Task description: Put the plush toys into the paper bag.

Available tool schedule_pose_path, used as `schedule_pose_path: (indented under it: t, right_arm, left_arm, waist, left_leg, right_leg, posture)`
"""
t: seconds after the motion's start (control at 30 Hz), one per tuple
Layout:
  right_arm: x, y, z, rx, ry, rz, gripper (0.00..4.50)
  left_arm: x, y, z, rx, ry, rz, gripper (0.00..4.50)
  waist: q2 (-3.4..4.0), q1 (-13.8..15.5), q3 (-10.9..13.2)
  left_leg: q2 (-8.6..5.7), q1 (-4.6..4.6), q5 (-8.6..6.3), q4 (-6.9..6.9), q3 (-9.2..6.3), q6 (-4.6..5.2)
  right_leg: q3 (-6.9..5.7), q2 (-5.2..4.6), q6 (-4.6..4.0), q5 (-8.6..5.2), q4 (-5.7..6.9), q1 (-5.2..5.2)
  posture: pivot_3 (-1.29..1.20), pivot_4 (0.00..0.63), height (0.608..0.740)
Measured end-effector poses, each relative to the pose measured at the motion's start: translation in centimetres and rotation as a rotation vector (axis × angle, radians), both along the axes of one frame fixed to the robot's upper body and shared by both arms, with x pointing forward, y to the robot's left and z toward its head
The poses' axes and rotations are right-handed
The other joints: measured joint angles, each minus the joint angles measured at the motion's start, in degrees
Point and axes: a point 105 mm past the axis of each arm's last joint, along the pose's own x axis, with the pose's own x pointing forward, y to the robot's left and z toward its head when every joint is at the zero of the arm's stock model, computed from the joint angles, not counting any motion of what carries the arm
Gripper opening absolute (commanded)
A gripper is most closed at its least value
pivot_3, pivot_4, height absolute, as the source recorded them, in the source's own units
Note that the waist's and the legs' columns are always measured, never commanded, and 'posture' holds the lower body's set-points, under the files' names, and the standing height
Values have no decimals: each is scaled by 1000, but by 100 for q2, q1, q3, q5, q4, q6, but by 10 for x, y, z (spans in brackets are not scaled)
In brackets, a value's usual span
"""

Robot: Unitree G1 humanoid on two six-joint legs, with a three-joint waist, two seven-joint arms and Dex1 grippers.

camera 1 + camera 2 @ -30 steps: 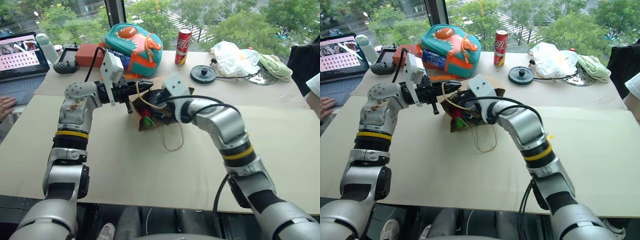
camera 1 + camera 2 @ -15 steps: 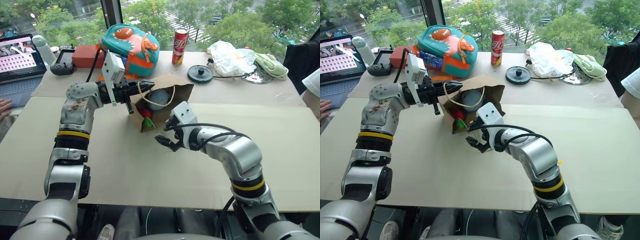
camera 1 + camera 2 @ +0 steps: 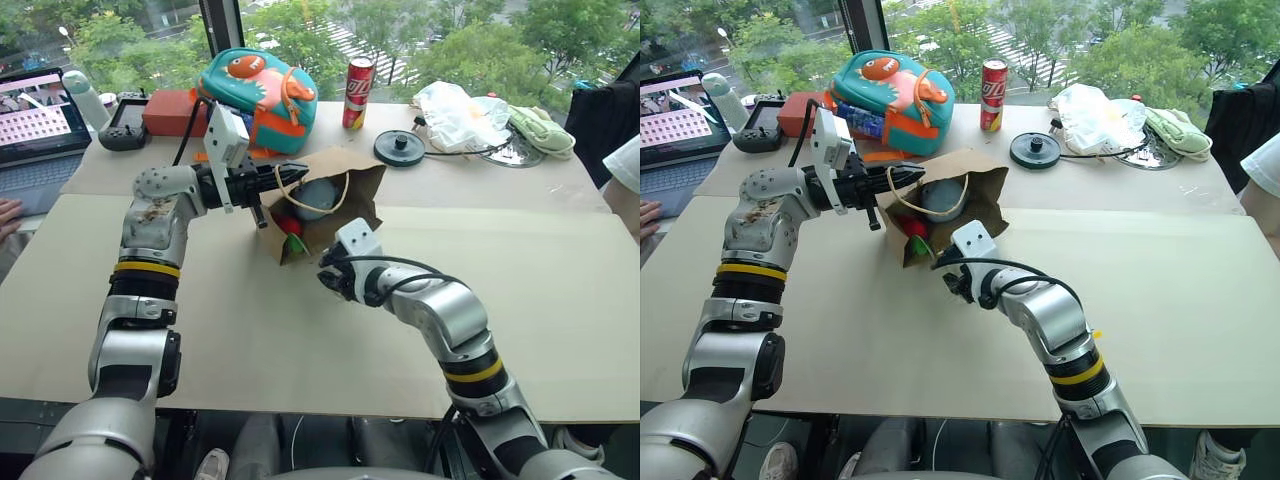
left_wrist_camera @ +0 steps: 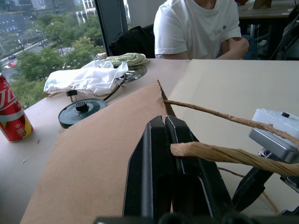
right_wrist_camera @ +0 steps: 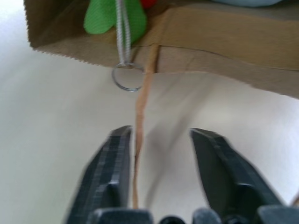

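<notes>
- Desk [image 3: 300,340]: wide, covered in pale beige sheeting, a seam running across it behind the bag; front half bare.
- Room: window wall behind the desk, green trees and a street outside; dark window post at top centre.
- Bag [image 3: 345,185]: brown paper, lying on its side mid-desk, mouth facing the robot.
- Grey ball [image 3: 315,195] sits inside the bag mouth; red chili [image 3: 287,222] lies at the mouth's lower edge, its green leaf [image 5: 114,18] and a key ring [image 5: 127,77] poking out over the paper rim.
- Left end effector [image 3: 290,174]: level, pointing right, fingers pressed together on a cord handle [image 4: 219,154] at the bag's upper lip.
- Right end effector [image 3: 327,277]: low over the desk just in front of the bag mouth, fingers spread with a gap between; the lower cord handle [image 5: 140,135] runs between them, close against one finger; no grip seen.
- Back of desk: teal-and-orange backpack [image 3: 262,88], red can [image 3: 360,93], black round disc [image 3: 402,147], white plastic bag [image 3: 462,112], pale-green cloth [image 3: 540,130].
- Far left: laptop [image 3: 40,115], a controller [image 3: 125,132], a red box [image 3: 175,110], a hand [image 3: 10,213] at the edge.
- Person in a white shirt [image 4: 196,28] seated at the desk's right end.
</notes>
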Motion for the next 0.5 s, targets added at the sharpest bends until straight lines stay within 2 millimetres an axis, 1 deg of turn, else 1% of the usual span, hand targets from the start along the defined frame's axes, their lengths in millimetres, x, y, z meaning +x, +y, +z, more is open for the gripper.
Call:
schedule_pose_path:
  t: [0.07, 0.1, 0.3, 0.4, 0.5]
  right_arm:
    - [-1, 4, -1, 4, 0, 10, 303]
    - [-1, 5, 0, 6, -2, 13, 72]
    - [0, 4, 0, 7, -6, 12, 72]
    - [1, -1, 3, 12, -14, 0, 72]
    - [2, -17, 24, 28, -89, -8, 72]
  left_arm:
    - [0, 0, 0, 0, 0, 0, 0]
    - [0, 0, 0, 0, 0, 0, 0]
    - [0, 0, 0, 0, 0, 1, 0]
    - [0, 0, 0, 0, 0, 1, 0]
    - [0, -2, 0, -6, 1, -4, 0]
  waist:
    - [0, -18, 0]
    - [0, -21, 0]
    - [0, -26, 0]
    - [0, -26, 0]
    - [0, -4, 0]
  left_leg:
    - [0, 0, 0, 0, 0, 0]
    - [0, 0, 0, 0, -1, 0]
    - [0, 0, 0, 0, -1, 0]
    - [0, -1, 0, 0, -1, 0]
    - [-2, -3, 0, 0, -1, 0]
  right_leg:
    - [0, 0, 0, 0, 0, 0]
    - [0, 0, 0, 0, 0, 0]
    - [0, 0, 0, 0, 0, 0]
    - [-1, 0, 0, 0, 0, 0]
    - [-1, -2, 1, 0, -1, 1]
  posture:
    - [0, 150, 728]
    - [0, 150, 728]
    - [0, 150, 728]
    - [0, 150, 728]
    - [0, 150, 728]
